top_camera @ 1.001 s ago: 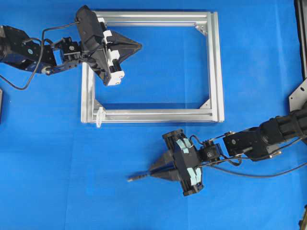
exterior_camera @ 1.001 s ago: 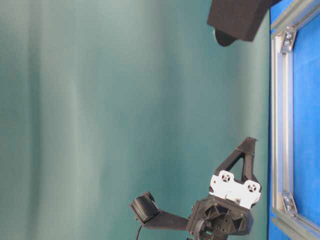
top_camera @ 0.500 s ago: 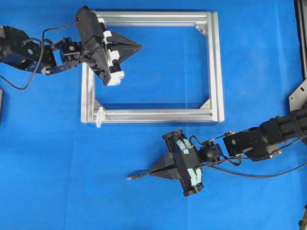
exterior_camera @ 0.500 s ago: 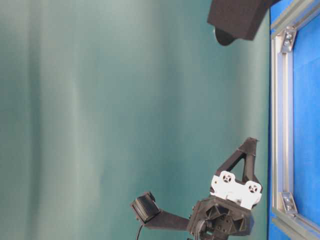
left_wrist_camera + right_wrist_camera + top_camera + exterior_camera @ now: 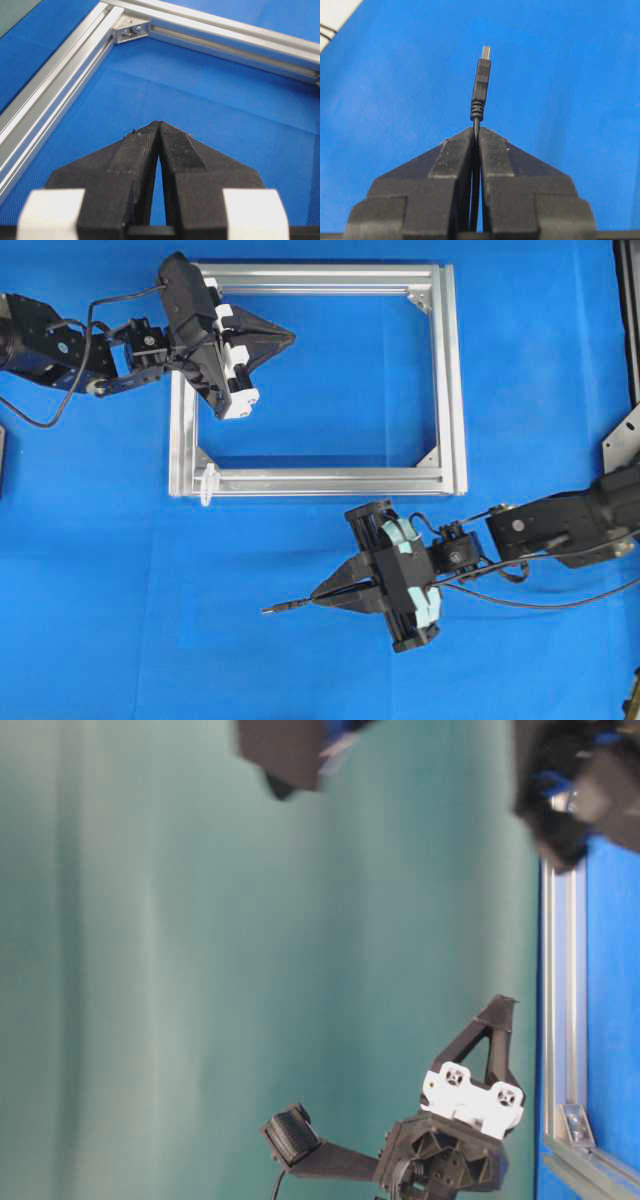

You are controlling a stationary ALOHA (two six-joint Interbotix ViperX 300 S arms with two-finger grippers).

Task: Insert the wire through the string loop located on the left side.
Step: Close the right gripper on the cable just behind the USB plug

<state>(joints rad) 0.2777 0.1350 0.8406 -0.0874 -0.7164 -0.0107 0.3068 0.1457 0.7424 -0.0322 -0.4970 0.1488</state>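
Note:
My right gripper [image 5: 318, 596] [image 5: 476, 129] is shut on the wire [image 5: 285, 606] just behind its plug. The dark plug [image 5: 481, 85] with its metallic tip sticks straight out past the fingertips, pointing left over the blue table. The rest of the wire [image 5: 540, 604] trails right under the arm. The string loop [image 5: 208, 483], small and whitish, hangs at the near left corner of the aluminium frame [image 5: 448, 380], up and left of the plug tip. My left gripper [image 5: 290, 337] [image 5: 159, 123] is shut on nothing, hovering over the frame's far left part.
The silver frame [image 5: 55, 85] lies flat on the blue table, its right rail and far corner bracket [image 5: 131, 31] ahead of the left gripper. A silver-white fixture [image 5: 627, 310] stands at the right table edge. The right arm's parts [image 5: 575, 780] blur across the table-level view.
The right gripper has lifted and shifted slightly right and nearer with the wire; its arm now crosses the table-level view. The left arm has not moved.

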